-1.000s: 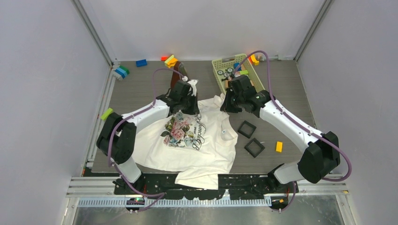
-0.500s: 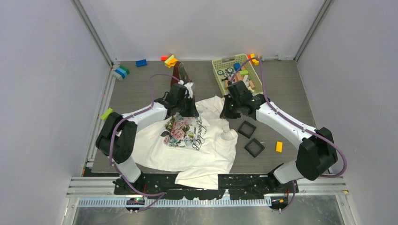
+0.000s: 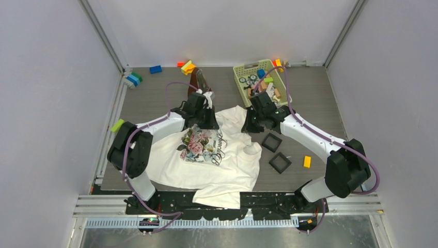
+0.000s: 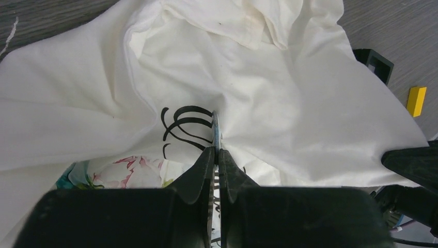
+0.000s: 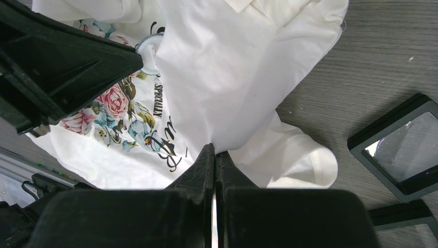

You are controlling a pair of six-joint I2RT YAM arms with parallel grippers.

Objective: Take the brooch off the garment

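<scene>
The left gripper point(image 4: 215, 153) is clamped on the brooch point(image 4: 216, 129), a thin silvery disc seen edge-on just past the rose print point(image 4: 129, 173). The white cloth of the garment point(image 4: 289, 103) puckers toward the disc. The right gripper point(image 5: 214, 150) is pinched tight on a fold of the same shirt at the print's right side. Compared with a second ago, the right arm has drawn in closer to the print. The right sleeve point(image 3: 252, 150), then lying flatter, is now bunched up, while the left arm has barely shifted. Only the right wrist camera shows the brooch face-on, as a pale ring at the tip of the left arm's fingers, just beside the print. From overhead it is too small to make out. The overhead view alone shows both arms reaching in from either side of the print. Two black square trays point(image 3: 271, 142) and an orange block point(image 3: 307, 161) lie to the print's right, off the shirt.
</scene>
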